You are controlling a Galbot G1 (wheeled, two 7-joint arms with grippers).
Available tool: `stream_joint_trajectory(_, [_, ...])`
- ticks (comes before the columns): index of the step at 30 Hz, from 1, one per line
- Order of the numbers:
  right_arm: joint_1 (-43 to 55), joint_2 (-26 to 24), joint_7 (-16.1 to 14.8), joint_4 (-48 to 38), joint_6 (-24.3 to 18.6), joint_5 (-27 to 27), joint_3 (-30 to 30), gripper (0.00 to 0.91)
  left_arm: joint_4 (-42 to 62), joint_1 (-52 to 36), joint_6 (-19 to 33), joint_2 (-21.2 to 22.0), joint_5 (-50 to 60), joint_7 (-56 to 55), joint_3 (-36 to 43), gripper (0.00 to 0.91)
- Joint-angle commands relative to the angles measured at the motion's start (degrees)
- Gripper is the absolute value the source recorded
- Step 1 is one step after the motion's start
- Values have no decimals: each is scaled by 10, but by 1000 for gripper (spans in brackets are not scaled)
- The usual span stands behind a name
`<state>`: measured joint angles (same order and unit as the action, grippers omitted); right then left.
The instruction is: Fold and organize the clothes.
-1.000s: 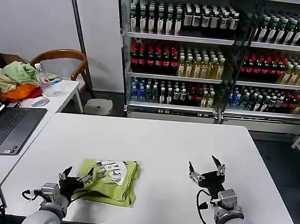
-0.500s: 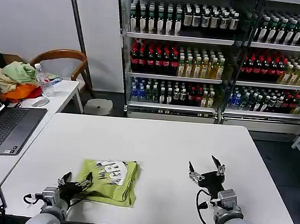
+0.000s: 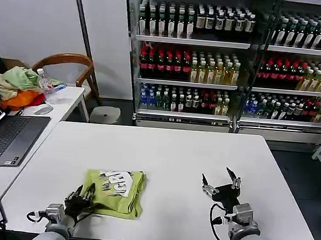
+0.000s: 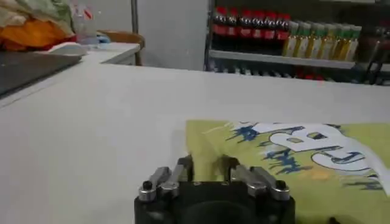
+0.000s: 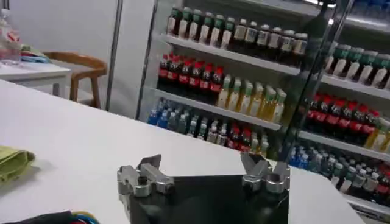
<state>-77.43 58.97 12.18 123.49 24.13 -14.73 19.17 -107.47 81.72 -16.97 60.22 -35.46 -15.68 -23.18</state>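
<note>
T-shirt | white printed letters, partly folded | not legible

Lime yellow-green T-shirt with white printed graphic, white table, grey laptop

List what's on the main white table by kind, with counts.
T-shirt (lime, folded): 1
Grippers above the table: 2, left gripper at the shirt's near edge, right gripper over bare table
Total: 3
</note>
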Motion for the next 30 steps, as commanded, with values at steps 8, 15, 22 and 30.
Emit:
stream_joint_trajectory(8, [7,-6,0,2,0,-1,-2,907,-136,-6,-67,-44,-53,15,-80,30])
stream_joint_trajectory(15, [12,-8,-1,-1,-6,-2,-8,907,-178,5,-140,-90,-171,-39,-167,40])
stream_joint_trajectory(22, [16,-10,-5,-3,-22,-2,-14,907,-166,93,-161,-188,-242,-65,-313,40])
stream_joint_trajectory(30, [22,8,-5,-1,-26,3,-28,907,-201,128,-162,-245,-128,-82,-377,40])
